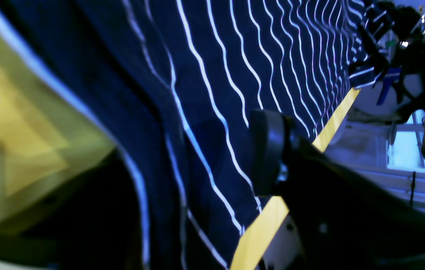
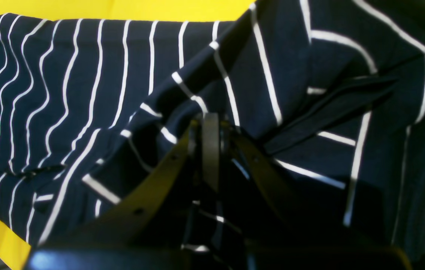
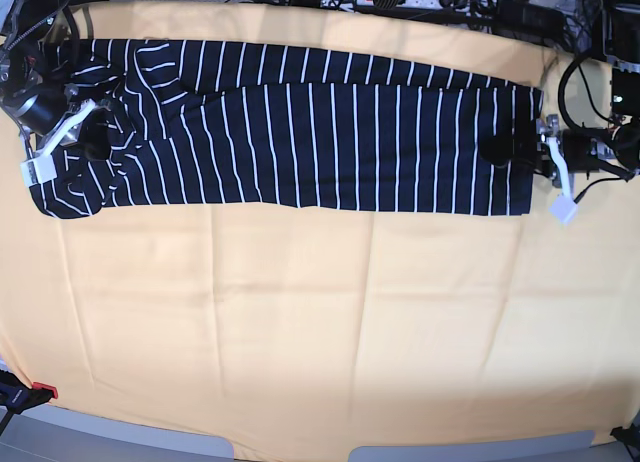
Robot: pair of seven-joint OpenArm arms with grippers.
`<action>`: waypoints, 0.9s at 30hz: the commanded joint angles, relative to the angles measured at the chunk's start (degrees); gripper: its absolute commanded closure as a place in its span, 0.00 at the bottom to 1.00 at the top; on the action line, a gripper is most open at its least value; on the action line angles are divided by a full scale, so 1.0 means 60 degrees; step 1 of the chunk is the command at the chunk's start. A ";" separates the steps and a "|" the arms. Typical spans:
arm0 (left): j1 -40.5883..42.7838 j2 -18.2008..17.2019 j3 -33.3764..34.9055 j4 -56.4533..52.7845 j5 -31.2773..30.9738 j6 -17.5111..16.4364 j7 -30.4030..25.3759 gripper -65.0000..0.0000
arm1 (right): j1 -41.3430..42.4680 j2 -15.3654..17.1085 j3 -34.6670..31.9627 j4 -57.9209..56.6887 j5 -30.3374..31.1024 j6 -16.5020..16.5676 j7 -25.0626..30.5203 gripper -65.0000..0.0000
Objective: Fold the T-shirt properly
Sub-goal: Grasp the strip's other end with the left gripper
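- The T-shirt (image 3: 300, 132) lies along the far side of the yellow-clothed table (image 3: 320, 322), already folded into a long narrow band running from one arm to the other.
- It reads as light, thin and limp: the stripes ripple wherever the cloth is pulled, so it should drape and sag rather than hold a shape, and any slack end will likely trail.
- The right gripper (image 2: 210, 123) is clenched on a bunched fold of cloth at the sleeve end; the wrinkles fan out from that pinch.
- The left gripper (image 3: 505, 147) sits at the opposite, hem end, over the cloth's short edge. Its wrist view is blurred and shows one finger (image 1: 268, 150) clearly, but it is still half open, not yet closed on the fabric.
- Best holds appear to be the corners of each short end, taking all the layers together, since a single layer would peel off.
- The band's far edge lies near the table's back edge and the cables (image 3: 420, 0) there; the wide bare cloth nearer the camera gives room to swing an end across.
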 commanded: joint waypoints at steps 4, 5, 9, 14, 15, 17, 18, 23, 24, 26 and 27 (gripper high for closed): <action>-0.0040 -0.0244 0.0007 0.0117 0.0235 0.0004 0.0178 1.00 | 0.0109 0.0171 0.0087 0.0127 0.0270 0.0090 0.0208 1.00; -0.0036 -0.0259 0.0000 0.0117 0.0386 -0.0026 -0.0055 1.00 | 0.0109 0.0178 0.0087 0.0131 0.0397 0.0090 0.0208 1.00; -0.0040 -0.0324 -0.0011 0.0117 0.1366 -0.0026 -0.0798 1.00 | 0.0109 0.0189 0.0091 0.0138 0.1191 0.0090 0.0208 0.73; -0.0040 -0.0732 -0.0029 0.0117 0.2244 0.0015 -0.1402 1.00 | 0.0109 0.0189 0.0091 0.0266 0.1220 0.0090 0.0208 0.57; -0.0040 -0.0871 -0.0029 0.0117 0.2280 0.0011 -0.1395 1.00 | 0.0109 0.0189 0.0091 0.0295 0.1220 0.0090 0.0208 0.57; -0.0036 -0.1191 -0.0036 0.0117 0.2339 0.0011 -0.1384 1.00 | 0.0109 0.0193 0.0091 0.0321 0.1217 0.0090 0.0208 0.57; -0.0036 -0.1366 -0.0044 0.0117 0.2339 0.0011 -0.1384 1.00 | 0.0109 0.0193 0.0091 0.0321 0.1213 0.0090 0.0208 0.57; -0.0036 -0.2280 -0.0047 0.0117 0.2127 0.0011 -0.1257 1.00 | 0.0106 0.0189 0.0091 0.0321 0.1213 0.0090 0.0208 0.57; -0.0036 -0.2441 -0.0047 0.0117 0.1909 0.0011 -0.1104 1.00 | 0.0106 0.0189 0.0091 0.0321 0.1213 0.0090 0.0208 0.57; -0.0040 -0.2710 -0.0047 0.0117 0.1049 0.0007 -0.0710 1.00 | 0.0106 0.0189 0.0091 0.0321 0.1213 0.0090 0.0208 0.57; -0.0044 -0.2790 -0.0047 0.0117 0.0448 0.0004 -0.0463 1.00 | 0.0106 0.0186 0.0091 0.0321 0.1213 0.0090 0.0208 0.57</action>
